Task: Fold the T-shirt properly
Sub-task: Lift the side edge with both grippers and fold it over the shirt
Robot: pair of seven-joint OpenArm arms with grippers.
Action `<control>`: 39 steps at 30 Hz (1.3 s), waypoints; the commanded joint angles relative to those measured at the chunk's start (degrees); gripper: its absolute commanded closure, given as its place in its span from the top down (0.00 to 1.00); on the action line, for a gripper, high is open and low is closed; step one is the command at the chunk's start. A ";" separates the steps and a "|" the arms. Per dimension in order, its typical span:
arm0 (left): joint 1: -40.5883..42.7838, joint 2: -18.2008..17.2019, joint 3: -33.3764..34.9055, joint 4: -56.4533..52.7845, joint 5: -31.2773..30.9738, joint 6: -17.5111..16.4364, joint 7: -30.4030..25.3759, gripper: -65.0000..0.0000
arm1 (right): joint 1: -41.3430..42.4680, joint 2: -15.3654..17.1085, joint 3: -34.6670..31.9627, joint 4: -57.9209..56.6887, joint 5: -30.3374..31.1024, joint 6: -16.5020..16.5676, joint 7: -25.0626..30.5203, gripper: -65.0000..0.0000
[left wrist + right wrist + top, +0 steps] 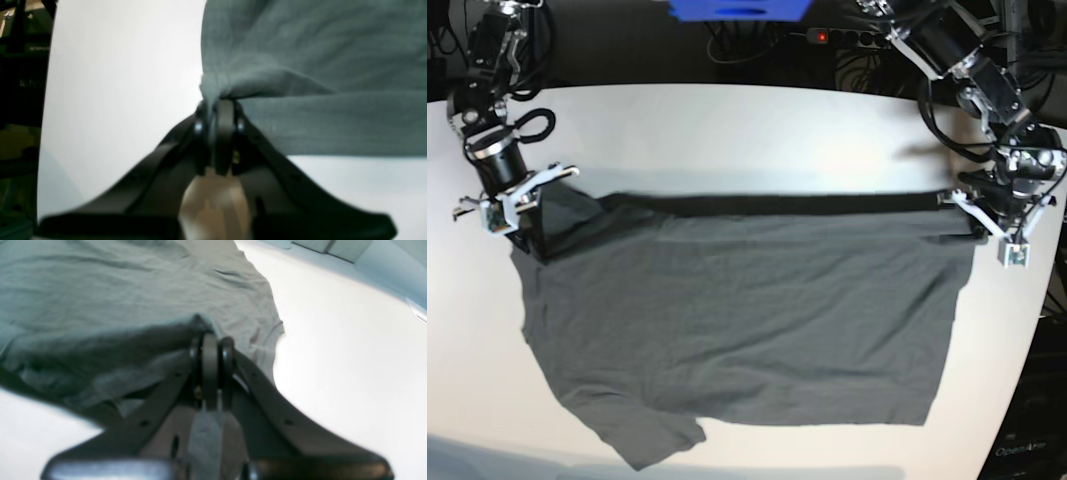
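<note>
T-shirt (737, 310), dark grey, plain, spread over the middle of the white table (757, 130) in the base view, taking up most of the width between the two arms. Far edge is lifted off the surface and pulled taut in a straight line from one gripper to the other, with a dark band of shadow running along just under it. Rest of the cloth lies flat toward the near side, mildly wrinkled; one short sleeve (652, 435) sticks out at the near edge on that view's left, close to the table's rim. Right gripper (522, 215), on the base view's left, is clamped on a corner of the shirt; its wrist view shows the jaws pressed together with a bunched fold of grey fabric (186, 330) caught at the tips, cloth draping away to the left and bare table to the right. Left gripper (977, 215), on the base view's right, likewise closed on the opposite corner; its wrist view shows a pinched knot of cloth (213, 85) gathered right at the fingertips, with fabric stretching off to the right and white table to the left. Both wrist views soft and blurred. Behind the table, a dark background with cables, a power strip (832, 37) showing a red light, and a blue object (737, 9) at the top edge.
</note>
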 commanded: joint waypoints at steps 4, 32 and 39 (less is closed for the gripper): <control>-2.59 0.57 0.07 0.31 -0.47 0.27 -1.03 0.04 | 2.22 1.59 0.26 0.77 0.86 -0.23 0.55 0.01; -11.65 1.97 10.62 -7.34 -1.08 0.27 -1.56 0.04 | 10.40 1.50 -5.11 -6.09 0.86 -0.14 -1.30 0.01; -15.25 1.18 10.71 -7.34 -0.47 0.27 -1.56 0.04 | 14.53 2.29 -5.37 -7.93 -0.55 -0.14 -3.85 0.01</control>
